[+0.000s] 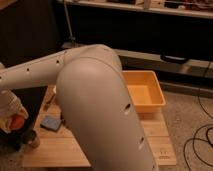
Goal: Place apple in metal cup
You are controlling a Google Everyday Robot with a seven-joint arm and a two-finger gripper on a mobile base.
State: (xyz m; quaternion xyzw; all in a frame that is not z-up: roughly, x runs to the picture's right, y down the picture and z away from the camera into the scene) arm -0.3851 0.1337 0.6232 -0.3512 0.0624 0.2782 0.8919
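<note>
Dark shelving (pixel 140 10) behind, low wooden table (pixel 157 142), grey speckled floor (pixel 185 115); black cables (pixel 199 131) at right

1 high view over arm (pixel 100 110), facing down at table (pixel 57 150), claw (pixel 16 123) lower left

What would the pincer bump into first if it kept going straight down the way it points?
Probably the metal cup, just below and a little beside the pincer, which is shut on the apple. Depth is unclear, so it could miss and reach the table instead.
</note>
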